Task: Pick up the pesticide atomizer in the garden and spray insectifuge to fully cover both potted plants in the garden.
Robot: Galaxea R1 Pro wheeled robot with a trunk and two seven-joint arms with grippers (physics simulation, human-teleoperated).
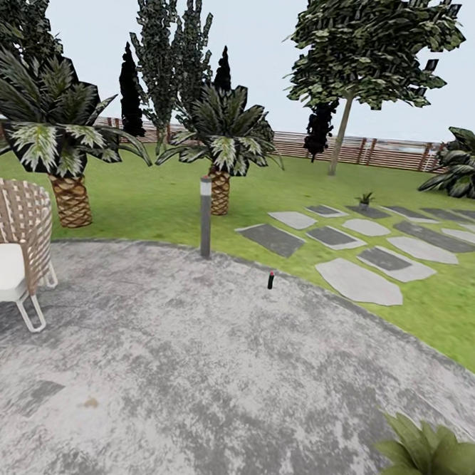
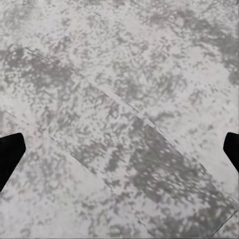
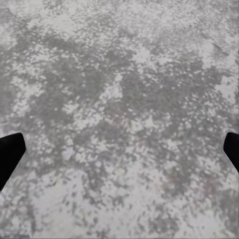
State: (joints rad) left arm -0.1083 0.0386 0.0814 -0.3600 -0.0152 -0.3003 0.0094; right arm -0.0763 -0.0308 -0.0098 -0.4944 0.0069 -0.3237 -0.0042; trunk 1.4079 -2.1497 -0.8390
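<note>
the head view looks over a round grey patio (image 1: 185, 362) with lawn (image 1: 162, 196) beyond it. a small dark object with a reddish top (image 1: 270, 279) stands upright on the patio near its far edge; it is too small to tell whether this is the atomizer. one potted plant (image 1: 430, 463) sits at the near right corner of the view, its broad green leaves partly cut off by the edge. a second small plant (image 1: 365, 200) stands far off on the lawn beside the stepping stones (image 1: 359, 279), which run off to the right. a grey bollard (image 1: 205, 217) rises at the patio's far rim, with a palm (image 1: 223, 147) just behind it and another palm (image 1: 56, 137) to the left. a woven chair (image 1: 11, 248) with a white cushion stands at the left on the patio. a brown slatted fence (image 1: 387, 153) closes the lawn at the back.

in the left wrist view the left gripper (image 2: 119, 149) hangs over bare mottled paving, its dark fingertips (image 2: 10, 152) spread wide apart with nothing between them. the right gripper (image 3: 119, 149) is likewise spread over the paving, holding nothing.
</note>
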